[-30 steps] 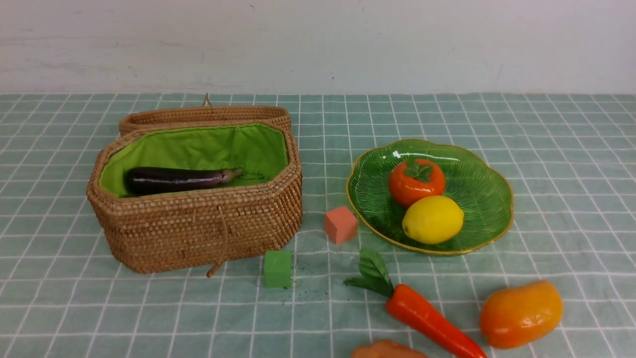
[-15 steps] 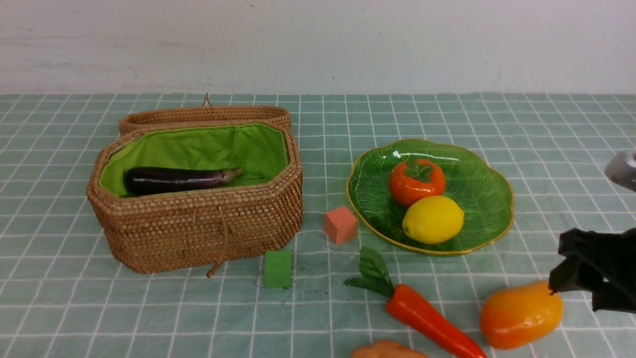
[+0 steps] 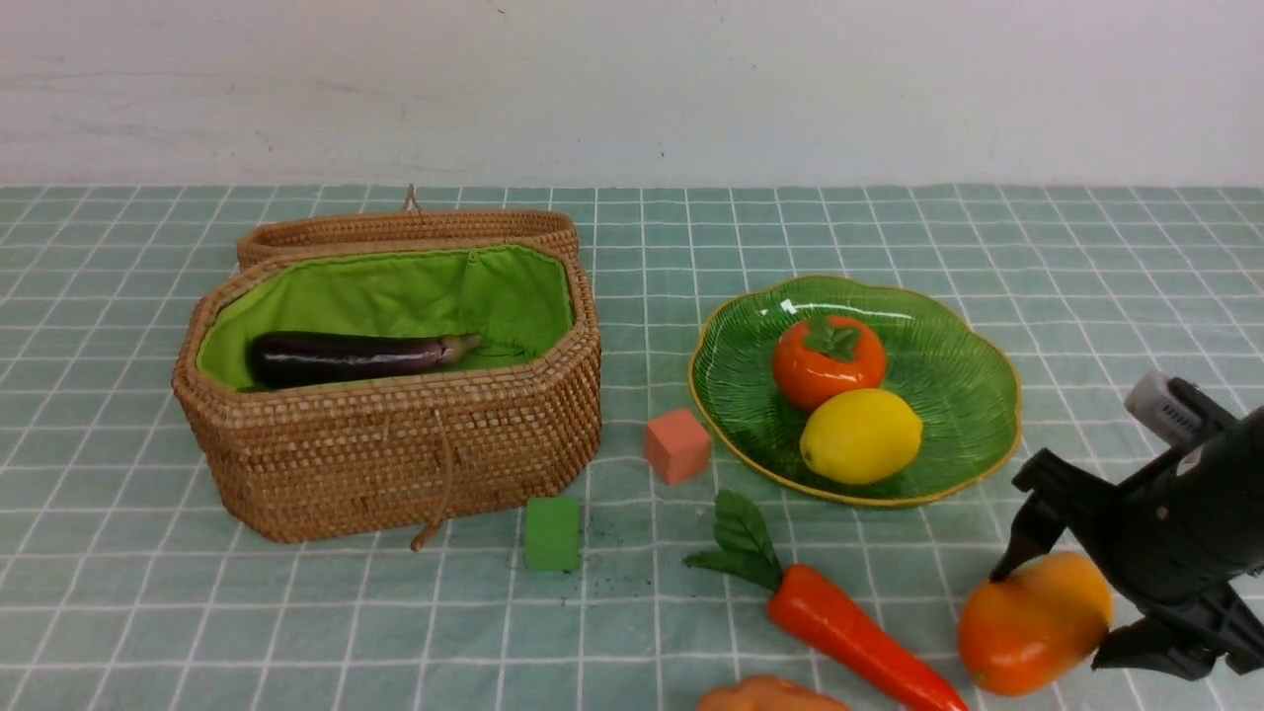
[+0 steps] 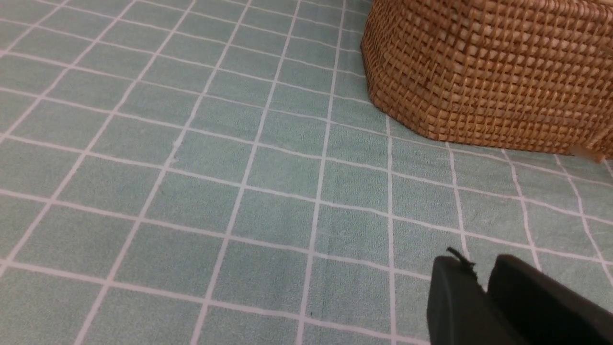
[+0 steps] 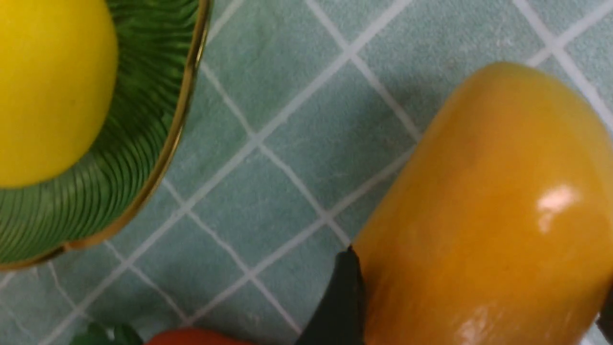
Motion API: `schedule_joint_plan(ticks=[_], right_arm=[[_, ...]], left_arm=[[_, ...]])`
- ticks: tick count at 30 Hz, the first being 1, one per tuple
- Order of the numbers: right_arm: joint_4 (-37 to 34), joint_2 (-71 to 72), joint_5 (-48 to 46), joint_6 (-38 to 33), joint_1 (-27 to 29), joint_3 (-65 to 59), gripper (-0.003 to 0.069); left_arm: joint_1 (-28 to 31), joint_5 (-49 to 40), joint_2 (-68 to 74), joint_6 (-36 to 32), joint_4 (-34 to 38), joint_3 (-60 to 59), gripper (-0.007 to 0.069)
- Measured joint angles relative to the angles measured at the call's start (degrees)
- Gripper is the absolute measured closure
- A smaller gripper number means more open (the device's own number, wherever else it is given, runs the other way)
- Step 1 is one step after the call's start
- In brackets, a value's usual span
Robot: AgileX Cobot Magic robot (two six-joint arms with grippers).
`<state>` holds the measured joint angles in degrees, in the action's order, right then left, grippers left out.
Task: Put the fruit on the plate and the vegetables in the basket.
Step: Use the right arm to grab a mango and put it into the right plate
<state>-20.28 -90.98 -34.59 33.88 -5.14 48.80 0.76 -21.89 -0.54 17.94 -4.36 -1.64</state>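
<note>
Orange mango [image 3: 1027, 632], right pincer [image 3: 1047, 620] spread astride

The front camera looks forward across the tabletop [image 3: 296, 612] to the wall [image 3: 632, 89]. The left wrist camera sits low beside the basket [image 3: 395, 454], near its wicker side. The right wrist camera hangs very close over the mango [image 3: 1027, 622] and the plate [image 3: 958, 395] rim, both also in front.
</note>
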Motion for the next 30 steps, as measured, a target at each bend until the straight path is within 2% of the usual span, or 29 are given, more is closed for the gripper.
schedule_joint_plan(ticks=[5, 12, 15, 20, 23, 30], right_arm=[[-0.04, -1.81, 1.38, -2.88, 0.0, 0.07, 0.0095], [0.55, 0.89, 1.41, -13.62, 0.0, 0.51, 0.0095], [5.64, 2.04, -2.28, -17.37, 0.0, 6.69, 0.0095], [12.46, -0.24, -4.94, -18.82, 0.0, 19.36, 0.0095], [14.62, -3.29, -1.9, -20.52, 0.0, 24.77, 0.0095], [13.61, -12.22, 6.91, -23.7, 0.0, 30.05, 0.0095]], left_arm=[[0.0, 0.0, 0.0, 0.0, 0.0, 0.0, 0.0512], [0.0, 0.0, 0.0, 0.0, 0.0, 0.0, 0.0511], [0.0, 0.0, 0.0, 0.0, 0.0, 0.0, 0.0511], [0.0, 0.0, 0.0, 0.0, 0.0, 0.0, 0.0503], [0.0, 0.0, 0.0, 0.0, 0.0, 0.0, 0.0501], [0.0, 0.0, 0.0, 0.0, 0.0, 0.0, 0.0494]])
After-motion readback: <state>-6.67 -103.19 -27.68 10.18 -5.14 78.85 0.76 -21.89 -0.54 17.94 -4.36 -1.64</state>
